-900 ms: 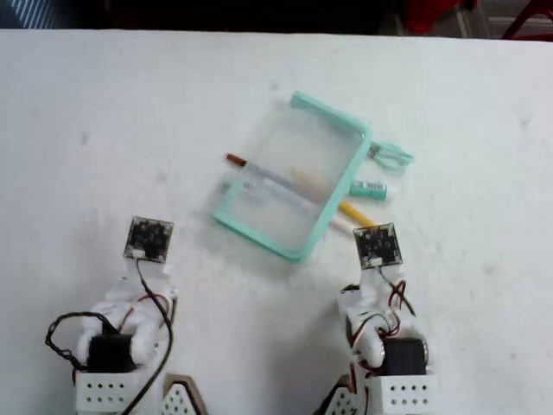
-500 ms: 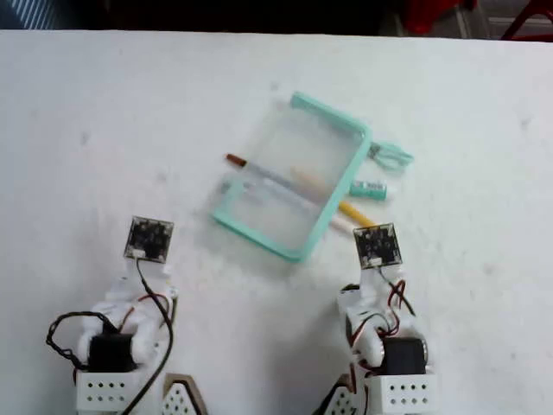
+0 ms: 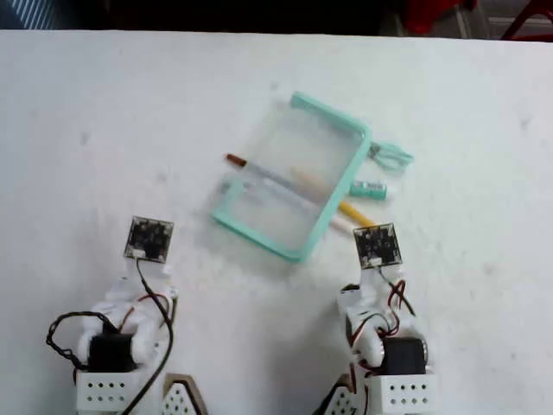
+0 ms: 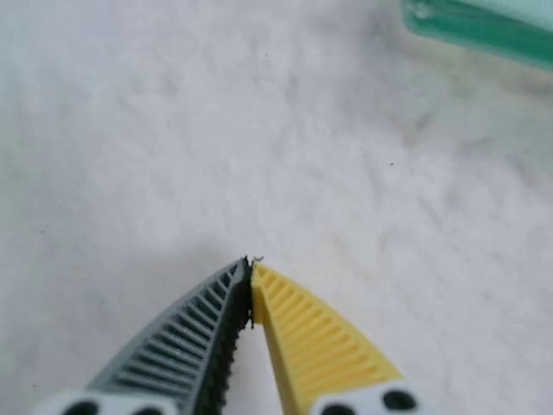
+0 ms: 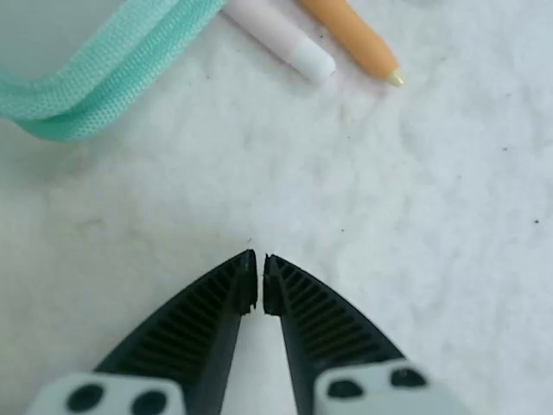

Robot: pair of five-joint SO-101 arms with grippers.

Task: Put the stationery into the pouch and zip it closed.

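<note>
The pouch (image 3: 339, 192) is lying mid-frame, pens (image 3: 354, 210) sticking out past its right rim. Below it, the left hand (image 4: 251, 268) and right hand (image 5: 259, 281) are resting pinched together, empty. Loading seemingly isn't begun; next the right hand needs opening over the pens.

We see a robotics lab or workshop: a white-covered table (image 3: 95, 95), a left arm (image 3: 112, 346) and a right arm (image 3: 384, 350) with bare wires (image 3: 59, 333) and open circuit boards (image 3: 150, 239).
</note>
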